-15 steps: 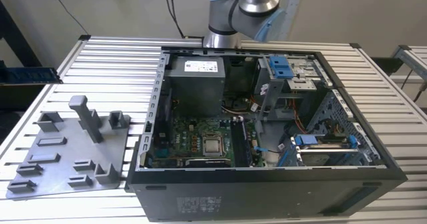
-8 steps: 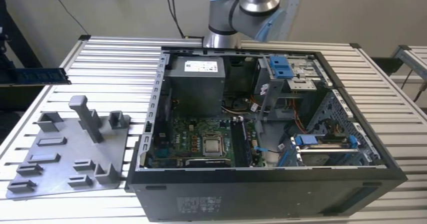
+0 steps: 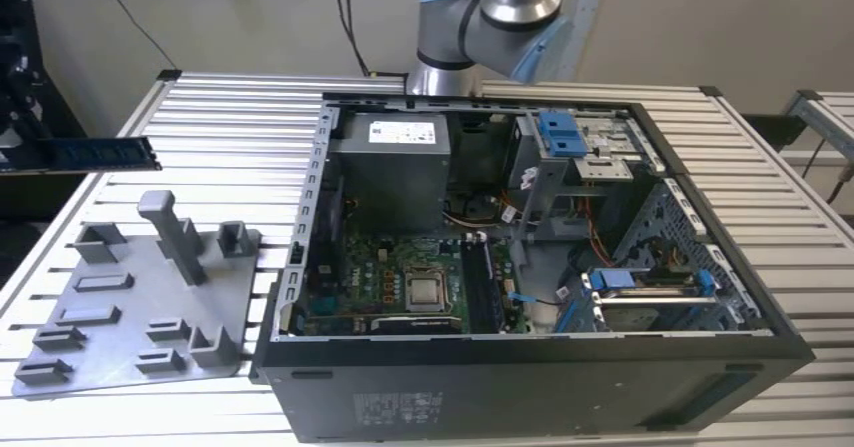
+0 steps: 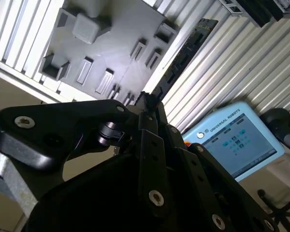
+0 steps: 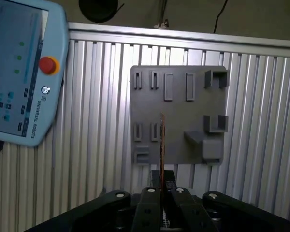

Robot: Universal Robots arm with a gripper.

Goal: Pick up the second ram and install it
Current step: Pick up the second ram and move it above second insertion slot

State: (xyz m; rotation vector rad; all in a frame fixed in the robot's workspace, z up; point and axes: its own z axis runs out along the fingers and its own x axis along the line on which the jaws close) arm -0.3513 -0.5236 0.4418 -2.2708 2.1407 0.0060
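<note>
I have the second ram (image 3: pixel 94 153) clamped in my gripper (image 5: pixel 163 182), with the jaws drawn narrow onto its two flat faces near one end. The rest of the stick juts out free ahead of me. In the exterior view it hangs roughly level in the air at that view's far left, above the slatted table (image 3: pixel 227 107). It sits beyond the grey tray (image 3: pixel 134 307) and well apart from the open computer case (image 3: pixel 534 267). In the first wrist view I see it edge-on, a thin line crossing over the tray. In the second wrist view it runs away from me at a slant above the table slats, with the teach pendant (image 4: pixel 237 140) lying off to one side.

I judge the stick to be light and stiff, so its weight is no trouble for me. It is a thin board carrying chips, though, so I take it to be fragile, and a twist or a hard squeeze could crack it. The faces look smooth, and held at one end it could pivot or slip between my pads. The safest hold, to my mind, is flat across both faces and clear of the contact edge.

The motherboard (image 3: pixel 400 277) lies inside the case, and I cannot tell whether its memory slots are filled
</note>
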